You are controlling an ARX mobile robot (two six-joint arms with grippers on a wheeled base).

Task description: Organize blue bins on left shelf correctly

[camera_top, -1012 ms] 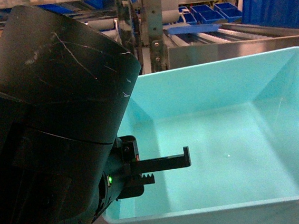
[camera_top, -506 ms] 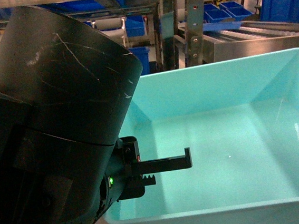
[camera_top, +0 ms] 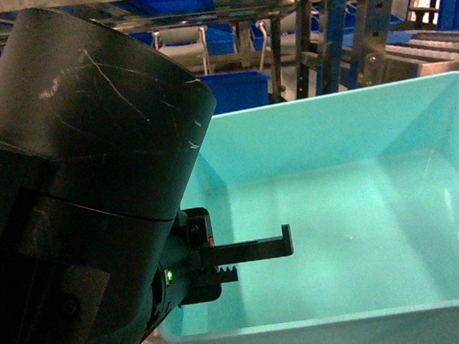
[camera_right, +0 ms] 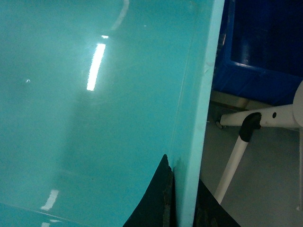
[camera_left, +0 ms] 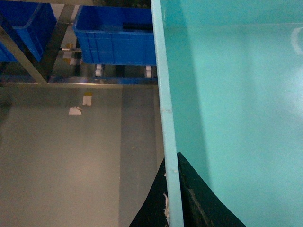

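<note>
A light turquoise blue bin [camera_top: 339, 210] fills the head view, held up off the floor, and it holds nothing. My left gripper [camera_top: 250, 255] is shut on its left rim, one finger inside the wall and one outside. The left wrist view shows that grip [camera_left: 172, 161] on the thin rim [camera_left: 163, 94]. My right gripper [camera_right: 183, 171] is shut on the bin's right rim [camera_right: 201, 94]; it lies outside the head view. The steel left shelf [camera_top: 377, 11] stands behind the bin. My bulky left arm [camera_top: 85, 194] hides the left of the head view.
Dark blue crates [camera_top: 233, 86] sit on the rack behind the bin. One dark blue crate [camera_left: 116, 33] rests on low rollers over grey floor [camera_left: 71, 156]. Right of the bin are another dark crate [camera_right: 265, 56] and a white tubular leg [camera_right: 236, 156].
The racks and crates behind the bin have slid to the right across the head view. The bin and both grips look the same.
</note>
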